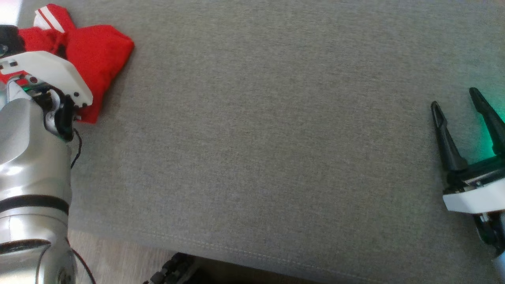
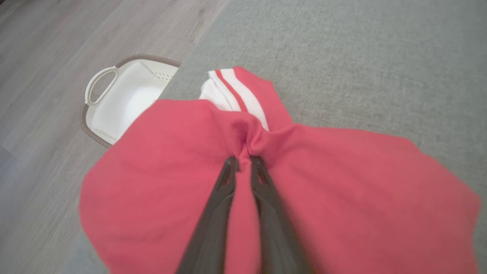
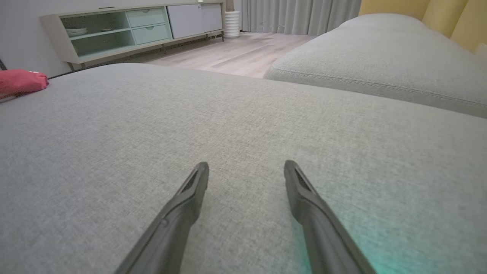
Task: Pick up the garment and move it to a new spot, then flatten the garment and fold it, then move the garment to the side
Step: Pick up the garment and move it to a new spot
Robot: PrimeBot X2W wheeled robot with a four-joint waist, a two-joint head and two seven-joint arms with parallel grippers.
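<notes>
The garment [image 1: 98, 51], red with a white-striped band at one end, lies bunched at the far left corner of the grey cushion [image 1: 276, 138], close to that cushion's left edge. The left hand [image 2: 243, 161] is clenched on it: in the left wrist view its two dark fingers [image 2: 224, 190] come nearly together, pinching a ridge of red cloth between the tips, with the fabric fanning out to either side of the pinch and the striped band just beyond. In the head view the left arm's pale wrist covers the near left part of the garment. Past the cushion's edge, a white basket [image 2: 121, 99] with a loop handle stands on the wood floor [image 2: 45, 57], partly hidden behind the cloth. Well apart from all this, at the right side of the cushion, the right hand [image 1: 453, 98] hovers released, fingers spread wide and grasping nothing, a green glow on the fabric beside it. From the right wrist view, the garment is a small red heap at the far left, with a low cabinet [image 3: 125, 30] and a second cushion [image 3: 380, 49] beyond.
</notes>
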